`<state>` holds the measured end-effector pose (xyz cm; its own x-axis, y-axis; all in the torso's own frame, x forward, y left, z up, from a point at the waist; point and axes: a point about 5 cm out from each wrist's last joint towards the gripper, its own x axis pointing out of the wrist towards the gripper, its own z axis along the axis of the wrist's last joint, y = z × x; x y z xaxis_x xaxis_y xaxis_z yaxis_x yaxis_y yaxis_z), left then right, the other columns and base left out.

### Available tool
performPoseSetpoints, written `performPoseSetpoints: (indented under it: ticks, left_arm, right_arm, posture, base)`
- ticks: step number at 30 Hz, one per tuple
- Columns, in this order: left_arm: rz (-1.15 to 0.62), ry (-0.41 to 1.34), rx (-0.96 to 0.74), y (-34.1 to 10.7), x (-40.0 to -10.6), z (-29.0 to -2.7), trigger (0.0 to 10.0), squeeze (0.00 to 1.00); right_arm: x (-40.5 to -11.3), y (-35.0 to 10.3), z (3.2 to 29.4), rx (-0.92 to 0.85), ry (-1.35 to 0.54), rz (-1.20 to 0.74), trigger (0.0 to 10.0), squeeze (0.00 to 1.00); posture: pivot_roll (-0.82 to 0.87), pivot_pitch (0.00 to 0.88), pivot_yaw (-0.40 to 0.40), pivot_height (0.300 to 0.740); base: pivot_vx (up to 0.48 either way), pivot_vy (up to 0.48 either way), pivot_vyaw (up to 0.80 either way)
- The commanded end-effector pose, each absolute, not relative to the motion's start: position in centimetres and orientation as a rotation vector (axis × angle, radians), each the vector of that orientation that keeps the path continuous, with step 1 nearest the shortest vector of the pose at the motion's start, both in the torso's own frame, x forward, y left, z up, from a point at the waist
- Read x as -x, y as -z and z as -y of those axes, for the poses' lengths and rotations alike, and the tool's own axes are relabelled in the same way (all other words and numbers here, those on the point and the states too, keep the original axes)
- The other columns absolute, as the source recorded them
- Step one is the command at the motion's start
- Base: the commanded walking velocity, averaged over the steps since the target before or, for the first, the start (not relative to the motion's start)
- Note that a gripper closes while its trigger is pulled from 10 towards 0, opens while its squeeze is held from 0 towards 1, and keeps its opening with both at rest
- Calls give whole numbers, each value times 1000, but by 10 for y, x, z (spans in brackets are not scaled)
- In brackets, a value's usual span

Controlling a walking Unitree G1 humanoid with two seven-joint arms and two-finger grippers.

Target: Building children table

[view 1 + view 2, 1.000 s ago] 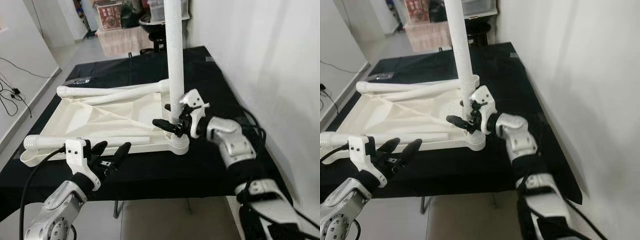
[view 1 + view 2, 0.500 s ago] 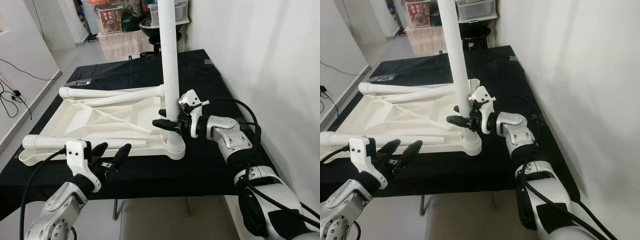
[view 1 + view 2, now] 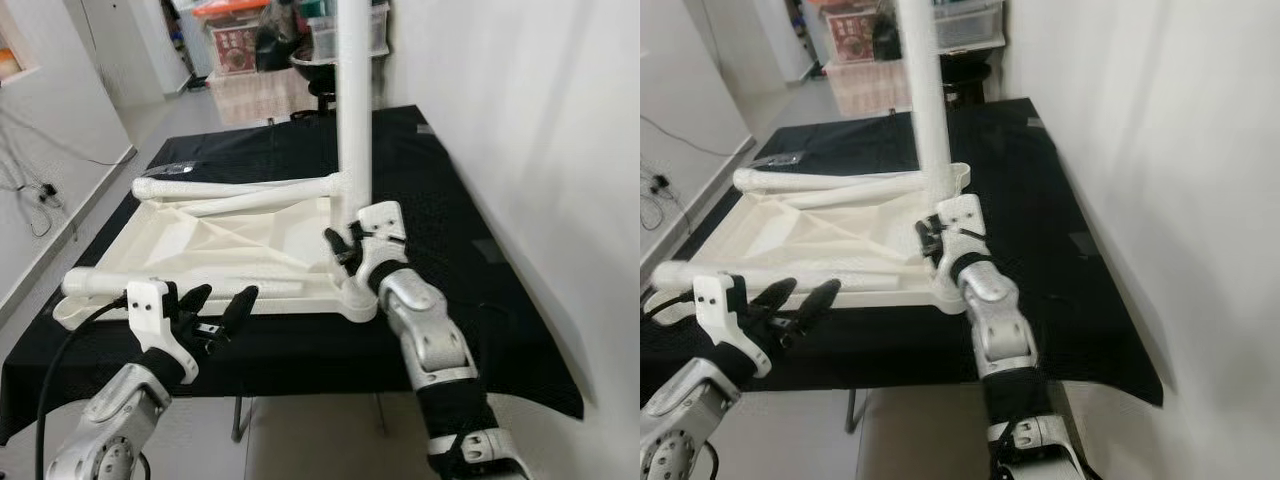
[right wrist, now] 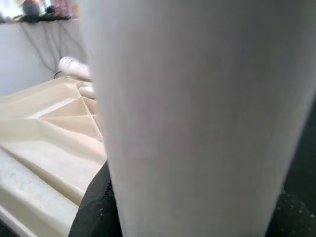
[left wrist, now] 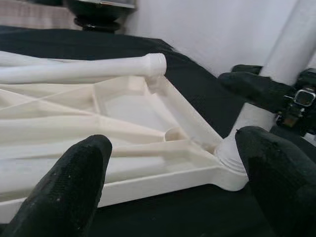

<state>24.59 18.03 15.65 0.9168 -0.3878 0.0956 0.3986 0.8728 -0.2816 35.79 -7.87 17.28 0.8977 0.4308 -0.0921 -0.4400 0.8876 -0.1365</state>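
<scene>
1. The white tabletop (image 3: 215,245) lies upside down on the bench (image 3: 480,280), an upright leg (image 3: 354,120) at its near right corner.
2. Right gripper (image 3: 348,252) appears clamped low around that leg; left gripper (image 3: 215,312) hovers spread wide at the near edge.
3. Stiff, light, smooth plastic: grip the leg low.

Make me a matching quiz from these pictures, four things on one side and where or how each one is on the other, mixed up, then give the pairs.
Things
1. upright leg
2. tabletop
3. left tool
4. right tool

States
A. open, hovering by the near edge
B. lying upside down on the black cloth
C. standing in the near right corner socket
D. closed around the leg's lower part

Pairs: 1-C, 2-B, 3-A, 4-D
</scene>
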Motion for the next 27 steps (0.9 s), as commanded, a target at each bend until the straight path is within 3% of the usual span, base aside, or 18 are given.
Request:
performPoseSetpoints:
  ticks: [1,2,3,4,5,8,9,11,12,15,17,24,26,27]
  left_arm:
    - [26,404,293,-155,-246,-182,10000,0]
    - [27,404,294,-155,-246,-182,10000,0]
    - [27,404,294,-155,-246,-182,10000,0]
    - [32,395,294,-155,-246,-182,10000,0]
    - [35,389,294,-155,-246,-182,10000,0]
    - [36,387,294,-155,-245,-182,10000,0]
    - [35,392,296,-156,-246,-181,10000,0]
    - [35,392,296,-156,-246,-181,10000,0]
    - [34,396,297,-156,-246,-181,10000,0]
    - [34,396,297,-156,-246,-181,10000,0]
    - [36,397,299,-156,-246,-180,10000,0]
    - [38,394,297,-156,-246,-180,10000,0]
    - [36,396,296,-156,-245,-180,10000,0]
    - [36,396,296,-156,-245,-180,10000,0]
  right_arm:
    - [-358,-154,80,163,-460,-148,0,0]
    - [-360,-154,80,159,-456,-156,10000,0]
    - [-360,-154,80,159,-456,-156,10000,0]
    - [-362,-156,78,154,-485,-150,10000,137]
    - [-365,-160,78,129,-532,-141,10000,1000]
    - [-367,-172,73,91,-651,-96,10000,1000]
    - [-370,-181,76,81,-757,-53,10000,67]
    - [-370,-181,76,81,-757,-53,10000,67]
    - [-368,-189,79,87,-842,-19,10000,0]
    - [-368,-189,79,87,-842,-19,10000,0]
    - [-367,-193,86,152,-1011,-14,10000,0]
    - [-372,-196,87,165,-1135,-41,10000,0]
    - [-376,-198,86,142,-1157,-51,0,0]
    - [-376,-198,86,142,-1157,-51,0,0]
  posture:
    - [-49,36,100,740]
    - [-49,36,100,740]
    - [-49,36,100,740]
    - [-49,31,101,740]
    - [-44,32,102,740]
    - [-44,34,103,740]
    - [-49,33,106,740]
    - [-49,33,106,740]
    - [-49,33,106,740]
    - [-49,33,106,740]
    - [-41,32,99,740]
    - [-32,33,101,740]
    - [-30,36,99,740]
    - [-30,36,99,740]
  base:
    - [0,0,0]
    - [0,0,0]
    - [0,0,0]
    - [0,0,0]
    - [0,0,0]
    - [0,0,0]
    - [0,0,0]
    - [0,0,0]
    - [0,0,0]
    - [0,0,0]
    - [0,0,0]
    - [0,0,0]
    - [0,0,0]
    - [0,0,0]
